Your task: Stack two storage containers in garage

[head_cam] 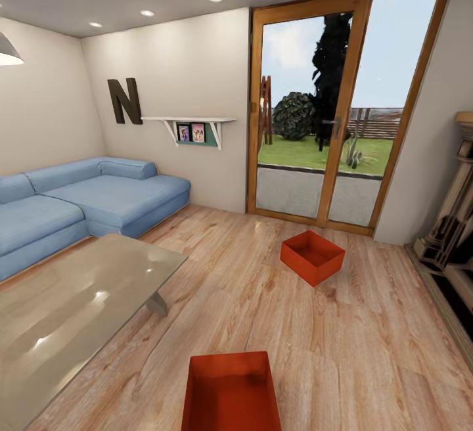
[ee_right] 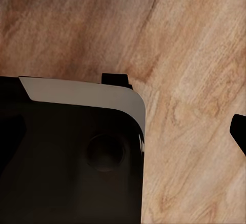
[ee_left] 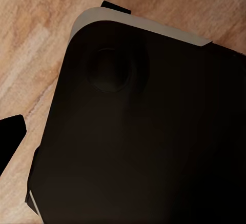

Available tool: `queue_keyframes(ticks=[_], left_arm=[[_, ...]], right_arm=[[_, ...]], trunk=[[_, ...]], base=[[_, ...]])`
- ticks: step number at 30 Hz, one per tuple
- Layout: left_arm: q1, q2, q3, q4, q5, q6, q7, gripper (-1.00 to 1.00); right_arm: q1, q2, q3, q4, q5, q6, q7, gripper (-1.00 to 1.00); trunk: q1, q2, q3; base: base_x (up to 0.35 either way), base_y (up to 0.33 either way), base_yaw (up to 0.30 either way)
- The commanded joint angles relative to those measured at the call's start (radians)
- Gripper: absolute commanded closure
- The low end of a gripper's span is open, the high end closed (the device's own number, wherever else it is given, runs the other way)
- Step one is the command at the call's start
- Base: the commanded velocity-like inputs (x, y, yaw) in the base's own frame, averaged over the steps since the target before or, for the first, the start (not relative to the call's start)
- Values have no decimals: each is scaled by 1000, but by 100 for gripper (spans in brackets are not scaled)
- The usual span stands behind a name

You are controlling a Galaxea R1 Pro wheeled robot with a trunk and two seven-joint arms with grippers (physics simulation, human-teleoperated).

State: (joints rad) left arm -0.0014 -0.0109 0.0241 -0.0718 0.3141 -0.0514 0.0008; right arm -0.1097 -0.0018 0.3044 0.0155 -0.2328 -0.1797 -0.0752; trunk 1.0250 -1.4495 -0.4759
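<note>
So you've barely started: both bins (head_cam: 231, 391) (head_cam: 313, 257) sit on the living room floor (head_cam: 368, 339), untouched, and both grippers are spread open.

Light wood plank flooring (head_cam: 263, 299), warm grain running through it, with a soft satin sheen. Two orange-red containers, the near one (head_cam: 230, 391) and the far one (head_cam: 313, 257), look like smooth matt plastic with plain walls. The coffee table top (head_cam: 79, 306) is glass, glossy, catching bright ceiling reflections. The sofa (head_cam: 85, 201) shows blue cloth, soft and matt. Door frames (head_cam: 355, 109) are varnished wood around clear glass panes. Walls are flat matt paint. In the left wrist view, a dark robot base panel (ee_left: 143, 131) looks smooth, dull black with a pale edge.
</note>
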Motion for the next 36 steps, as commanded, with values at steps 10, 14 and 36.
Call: queue_keyframes(ticks=[10, 14, 36], left_arm=[[0, -2, 3, 0, 4, -2, 1, -100], [0, -2, 3, 0, 4, -2, 1, -100], [0, -3, 4, 0, 5, -2, 1, -100]], right_arm=[[-1, 1, 9, 2, -7, -2, 2, -100], [-1, 1, 9, 2, -7, -2, 2, -100], [-1, 1, 9, 2, -7, -3, 2, -100]], trunk=[[0, 0, -9], [0, 0, -15], [0, 0, -48]], base=[[0, 0, 21], [0, 0, 78], [0, 0, 110]])
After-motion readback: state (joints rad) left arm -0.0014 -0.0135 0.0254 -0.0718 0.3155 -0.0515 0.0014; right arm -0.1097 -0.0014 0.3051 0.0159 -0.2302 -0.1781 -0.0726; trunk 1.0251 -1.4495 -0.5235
